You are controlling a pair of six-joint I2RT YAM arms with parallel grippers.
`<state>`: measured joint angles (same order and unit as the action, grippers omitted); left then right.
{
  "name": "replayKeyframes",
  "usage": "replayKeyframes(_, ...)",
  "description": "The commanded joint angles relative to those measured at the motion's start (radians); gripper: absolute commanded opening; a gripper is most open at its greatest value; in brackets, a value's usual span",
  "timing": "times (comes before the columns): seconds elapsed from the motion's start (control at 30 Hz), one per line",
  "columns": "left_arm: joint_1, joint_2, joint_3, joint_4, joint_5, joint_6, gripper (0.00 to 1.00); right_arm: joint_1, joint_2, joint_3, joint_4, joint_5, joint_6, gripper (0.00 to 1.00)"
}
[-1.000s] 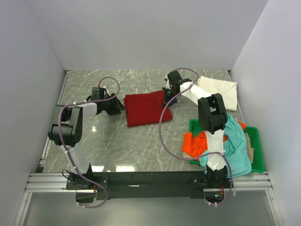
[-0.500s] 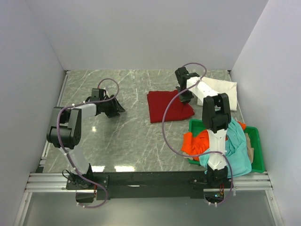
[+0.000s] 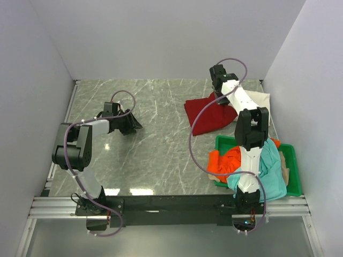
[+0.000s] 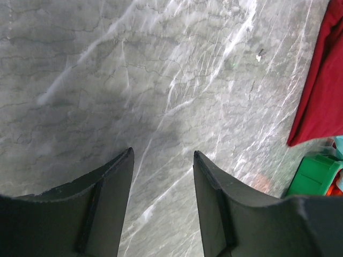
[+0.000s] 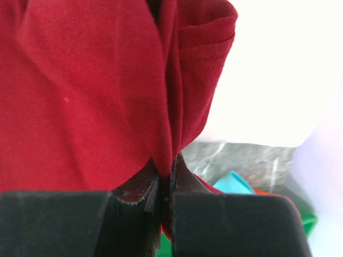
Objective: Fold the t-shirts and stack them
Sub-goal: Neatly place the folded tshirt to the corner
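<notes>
Over the grey marble table (image 3: 155, 155), upper right of the top view, the right gripper (image 5: 165, 179) clenched the dark red cotton t-shirt (image 3: 209, 113) just beside the folded white cotton t-shirt (image 3: 261, 103); stacking probably needed it laid flat there.

five t-shirts: red (image 3: 210, 113), white (image 3: 262, 104), orange (image 3: 221, 160), teal (image 3: 270, 174), beige; one green tray (image 3: 292, 155); two arms: left (image 3: 80, 142), right (image 3: 249, 128)

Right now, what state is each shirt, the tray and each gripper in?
red shirt: folded, one edge lifted in the right gripper.
white shirt: folded, flat on the table.
orange shirt: crumpled, spilling over the edge of the tray.
teal shirt: crumpled, draped over the tray.
beige shirt: crumpled, in the tray.
tray: holding all three crumpled shirts.
left gripper: open, empty.
right gripper: shut on the red shirt.
</notes>
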<state>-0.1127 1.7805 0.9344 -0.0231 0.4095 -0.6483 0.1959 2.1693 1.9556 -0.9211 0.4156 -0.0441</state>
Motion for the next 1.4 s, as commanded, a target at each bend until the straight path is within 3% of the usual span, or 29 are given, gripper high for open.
replayKeyframes(0.0, -0.001, -0.027, -0.029, 0.002, -0.011, 0.004, 0.55, -0.019, -0.042, 0.135, -0.002, 0.068, -0.040, 0.00)
replayKeyframes(0.47, -0.001, -0.006, -0.034, 0.000, -0.020, 0.006, 0.55, -0.081, -0.009, 0.339, -0.064, 0.060, -0.040, 0.00)
replayKeyframes(0.87, -0.001, 0.013, -0.034, 0.002, -0.021, 0.007, 0.55, -0.136, -0.051, 0.373, -0.071, 0.046, -0.040, 0.00)
replayKeyframes(1.37, -0.002, 0.020, -0.051, 0.006, -0.021, 0.006, 0.55, -0.164, -0.085, 0.483, -0.120, -0.087, 0.023, 0.00)
